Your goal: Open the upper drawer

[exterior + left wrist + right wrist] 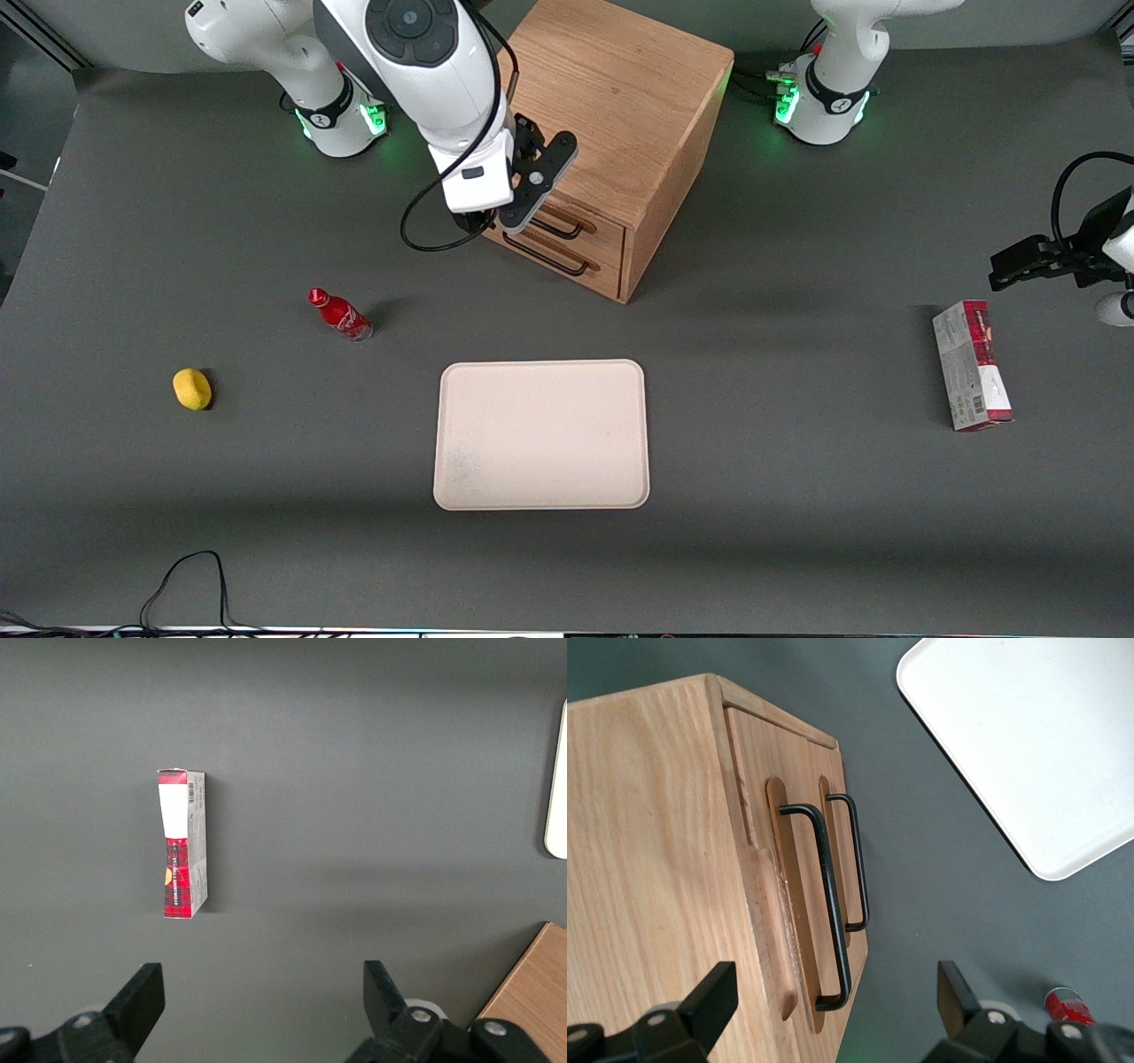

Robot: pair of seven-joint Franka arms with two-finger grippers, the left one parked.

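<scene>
At the top of the wooden cabinet [620, 97], the upper drawer [764, 904] sits flush and closed, its black wire handle [824, 904] just above the bottom drawer [567, 261]. Gripper [509, 208] hovers before the handle, fingers spread, grasping nothing. Nearer the camera lie a cream tray [541, 434], red bottle [340, 315] and yellow object [191, 389].
</scene>
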